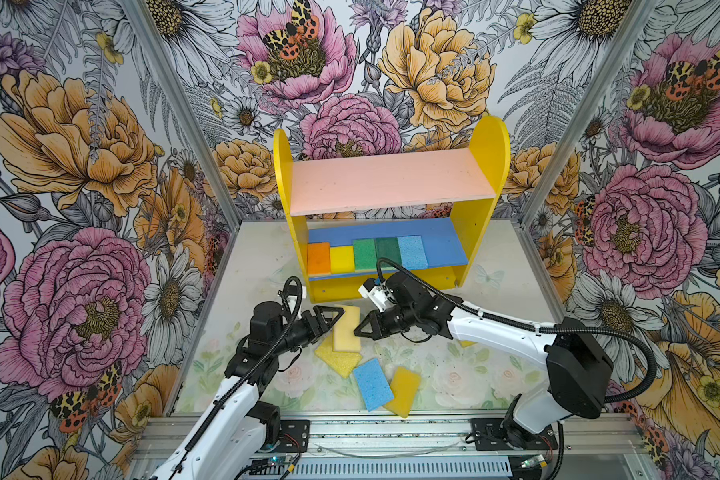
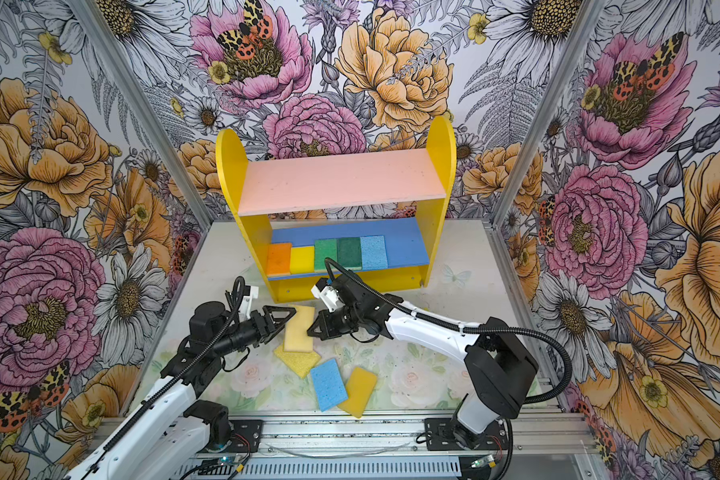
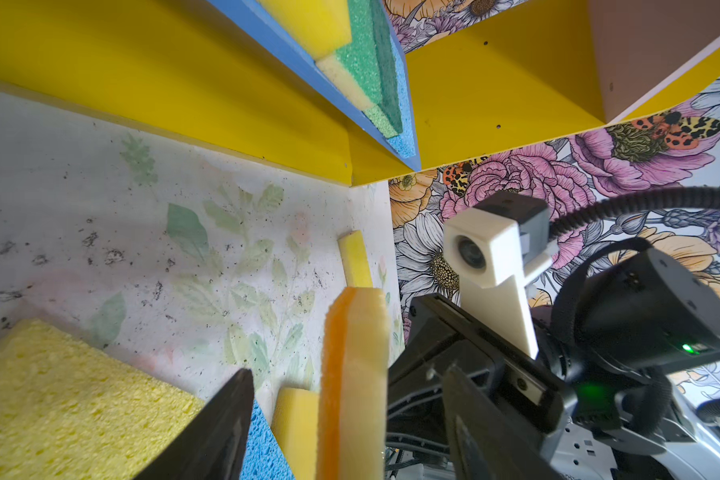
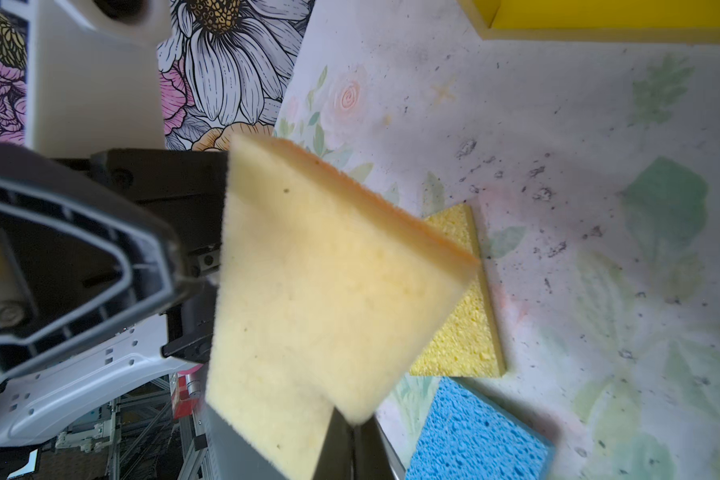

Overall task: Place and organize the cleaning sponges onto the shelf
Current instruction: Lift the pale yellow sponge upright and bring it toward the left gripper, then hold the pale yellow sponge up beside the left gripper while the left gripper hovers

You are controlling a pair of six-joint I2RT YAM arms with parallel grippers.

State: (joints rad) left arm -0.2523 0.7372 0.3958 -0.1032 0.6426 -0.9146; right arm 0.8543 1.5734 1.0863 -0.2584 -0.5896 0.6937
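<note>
Floral wallpaper (image 1: 80,145) on every side, floral mat (image 1: 495,365) underfoot. Jaws first: the right gripper (image 1: 356,332) is clamped on one edge of the held sponge (image 1: 346,328), a pale yellow pad with an orange backing. The right wrist view shows the fingertips (image 4: 350,432) pinching a corner of it, with the pad raised off the mat.

The left gripper (image 1: 334,322) has its jaws apart, straddling the opposite edge of the same pad. The left wrist view shows one finger (image 3: 208,436) on each face with a gap on both sides, so no contact is seen. In both top views its lower finger is hidden.

A yellow sponge (image 1: 337,359) lies flat on the mat just under the held sponge and is partly covered by it in both top views. Toward the front, a blue sponge (image 1: 373,384) overlaps the edge of an amber sponge (image 1: 404,390).

At the back of the mat stands the shelf (image 1: 487,166), with a pink board (image 1: 391,178) above a blue board (image 1: 445,245). Five pads sit side by side on the blue board. Left to right they are the orange pad (image 1: 319,258), yellow pad (image 1: 341,259), green pad (image 1: 364,253), dark green pad (image 1: 387,251) and light blue pad (image 1: 412,251).

The right arm (image 1: 495,332) and its cable cover the front edge of the dark green pad. A yellow corner (image 1: 468,343) pokes out from under that arm, the rest of it hidden. Dark marks on the right wrist's white camera mount (image 1: 375,291) are too small to read.
</note>
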